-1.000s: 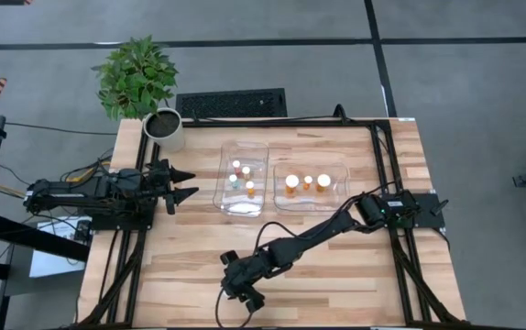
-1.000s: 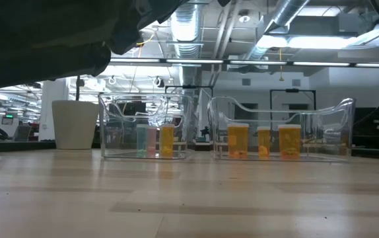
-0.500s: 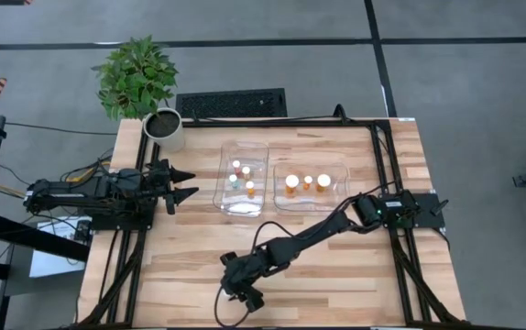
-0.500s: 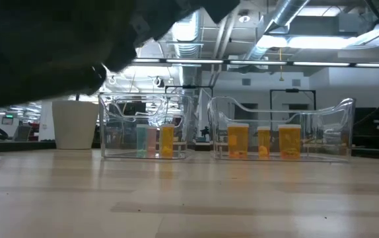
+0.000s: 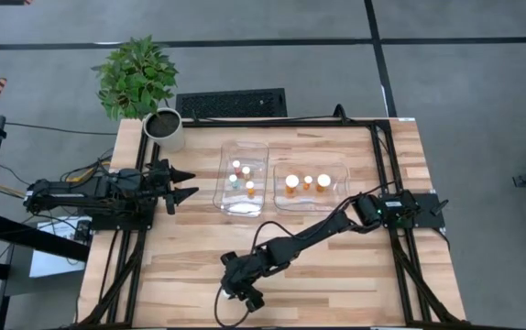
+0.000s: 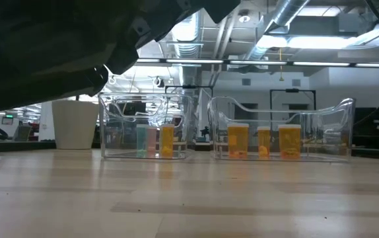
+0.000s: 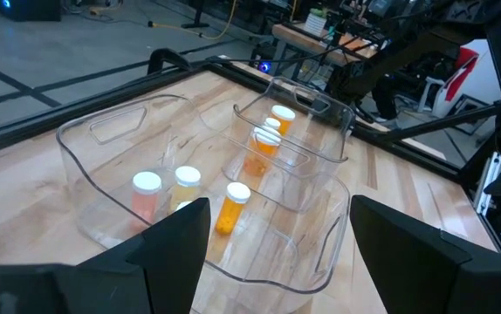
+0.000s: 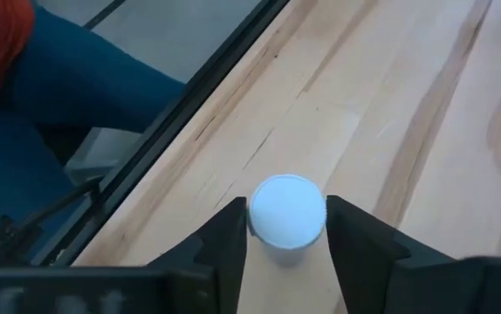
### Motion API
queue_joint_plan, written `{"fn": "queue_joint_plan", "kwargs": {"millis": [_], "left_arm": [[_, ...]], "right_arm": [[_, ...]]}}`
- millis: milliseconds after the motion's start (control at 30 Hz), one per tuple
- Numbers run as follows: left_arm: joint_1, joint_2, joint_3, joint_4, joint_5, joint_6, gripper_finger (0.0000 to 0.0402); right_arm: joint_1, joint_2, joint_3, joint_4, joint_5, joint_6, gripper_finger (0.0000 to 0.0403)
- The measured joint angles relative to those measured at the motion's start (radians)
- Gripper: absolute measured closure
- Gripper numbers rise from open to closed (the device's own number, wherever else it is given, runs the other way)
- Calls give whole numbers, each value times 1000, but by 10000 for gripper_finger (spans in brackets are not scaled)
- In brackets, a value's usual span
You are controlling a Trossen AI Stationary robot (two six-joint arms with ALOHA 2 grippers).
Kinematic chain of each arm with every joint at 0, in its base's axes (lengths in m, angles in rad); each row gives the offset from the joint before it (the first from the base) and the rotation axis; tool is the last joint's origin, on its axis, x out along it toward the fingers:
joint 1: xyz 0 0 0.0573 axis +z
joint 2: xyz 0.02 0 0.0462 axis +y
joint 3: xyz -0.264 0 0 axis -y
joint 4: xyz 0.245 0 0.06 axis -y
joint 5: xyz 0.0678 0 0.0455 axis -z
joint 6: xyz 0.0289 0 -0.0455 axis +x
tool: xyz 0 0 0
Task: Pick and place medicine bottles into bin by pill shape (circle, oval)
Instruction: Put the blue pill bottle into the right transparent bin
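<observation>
A small medicine bottle with a round white cap (image 8: 287, 210) stands upright on the wood near the table's near edge. My right gripper (image 8: 287, 228) is above it, pointing down, with one finger on each side of the cap; in the high view it shows at the front of the table (image 5: 245, 293). The bottle's body is mostly hidden under its cap. My left gripper (image 7: 277, 253) is open and empty at the table's left side (image 5: 186, 183), facing the two clear bins. My right gripper pinches the bottle between its two fingers at the cap's two opposite sides (image 8: 252, 218). The fingers come from above, pointing down. The bottle is upright; whether its base still rests on the table I cannot tell.
The left clear bin (image 5: 242, 197) holds several bottles, and the right clear bin (image 5: 336, 197) holds three orange bottles. A white plant pot (image 5: 164, 128) stands at the far left corner. The black frame rail (image 8: 189, 139) runs close beside the bottle.
My right arm has come down a little over the bottle near the table's near edge. In the low view its dark bulk now covers the bottle that showed at the picture's left edge a second ago.
</observation>
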Motion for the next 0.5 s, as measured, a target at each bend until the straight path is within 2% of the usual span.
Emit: {"fn": "queue_joint_plan", "kwargs": {"millis": [333, 500], "left_arm": [[0, 0, 0, 0, 0, 0, 132], [0, 0, 0, 0, 0, -1, 132]], "right_arm": [[0, 0, 0, 0, 1, 2, 277], [-5, 0, 0, 0, 1, -9, 277]]}}
